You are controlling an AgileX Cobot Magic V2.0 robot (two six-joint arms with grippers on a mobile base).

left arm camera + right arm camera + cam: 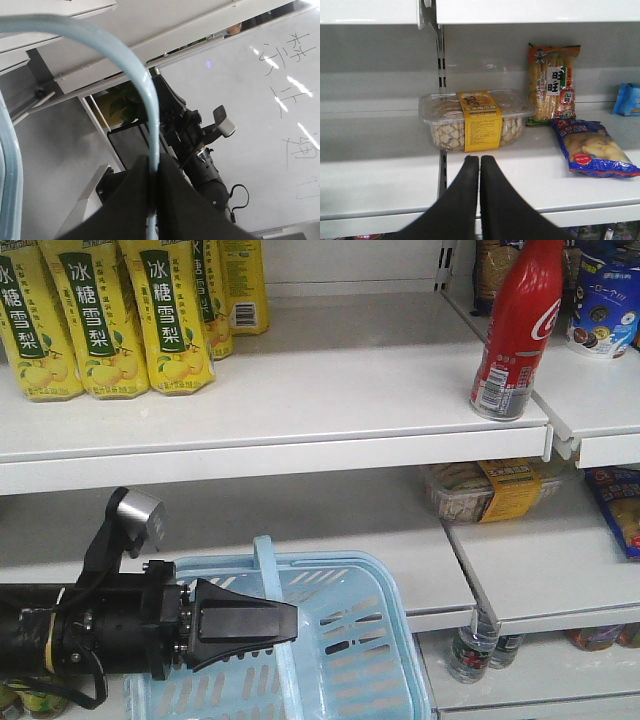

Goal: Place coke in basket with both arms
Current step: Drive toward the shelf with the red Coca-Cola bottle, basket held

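The left gripper (288, 626) had its jaws squeezed tight on the hoop handle (151, 107) of the basket (385, 660), so that part looked done. The right gripper (479, 161) had its jaws pressed together, holding nothing, with a clear snack box (477, 119) just ahead. The coke (515, 330) stood on the top shelf (300, 410), high up and far to the right of the left jaws. No jaws held it yet. Picking it up and dropping it in was left.

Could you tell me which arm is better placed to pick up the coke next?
Right: the left gripper is shut on the basket handle, while the right gripper is empty and faces the shelving where the coke stands.
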